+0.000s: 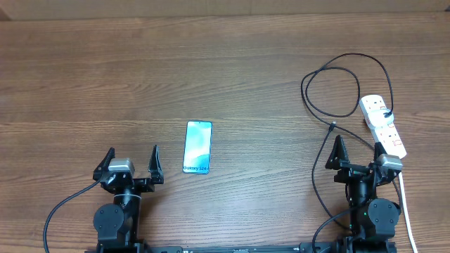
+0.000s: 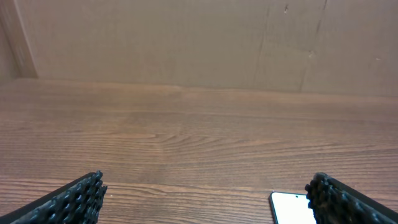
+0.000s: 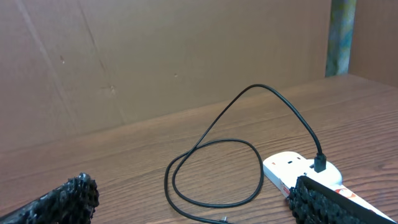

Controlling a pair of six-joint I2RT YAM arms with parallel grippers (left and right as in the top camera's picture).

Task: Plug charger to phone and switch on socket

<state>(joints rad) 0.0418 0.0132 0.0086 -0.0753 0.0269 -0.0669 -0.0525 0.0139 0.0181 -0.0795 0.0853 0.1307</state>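
Observation:
The phone lies flat on the wooden table, light blue screen up, just right of my left gripper; its top corner shows in the left wrist view. The left gripper is open and empty. The black charger cable loops on the table at the right, its plug in the white socket strip, its connector tip lying free. My right gripper is open and empty, just in front of the strip. In the right wrist view the cable and strip lie ahead of the open gripper.
The strip's thick white cord runs back past the right arm's base. A brown cardboard wall stands behind the table. Bare wood lies between the phone and the cable.

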